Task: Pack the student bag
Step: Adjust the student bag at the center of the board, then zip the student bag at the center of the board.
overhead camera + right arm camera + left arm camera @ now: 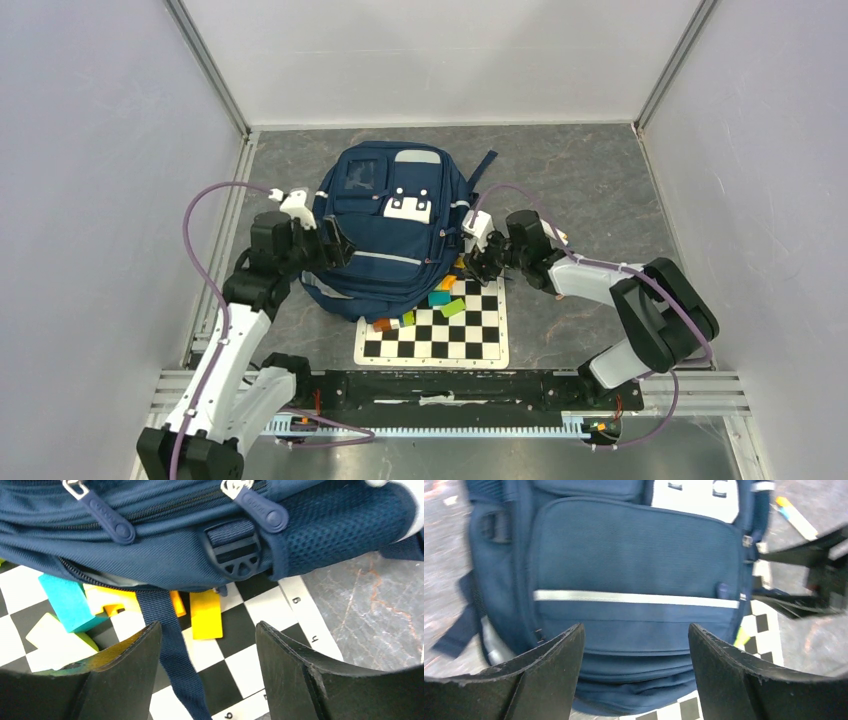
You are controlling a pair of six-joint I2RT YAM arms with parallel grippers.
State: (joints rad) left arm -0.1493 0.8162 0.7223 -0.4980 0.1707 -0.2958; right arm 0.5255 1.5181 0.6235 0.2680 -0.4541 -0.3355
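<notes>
1. The student bag (385, 235) lay flat on the surface (590, 190). Its lower edge overlapped the checkered board (470, 340) and some coloured blocks (440, 297).
2. My left claw (636, 630) was spread and empty, facing the bag's front. My right claw (207, 625) was spread too, above a loose strap (172, 650).
3. I judged it best to pinch a zipper pull (107, 519) squarely, avoiding that strap.

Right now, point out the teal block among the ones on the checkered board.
The teal block, lying left of the strap that hangs from the bag. No other block is that colour: the rest include yellow, orange and pale green ones.
</notes>
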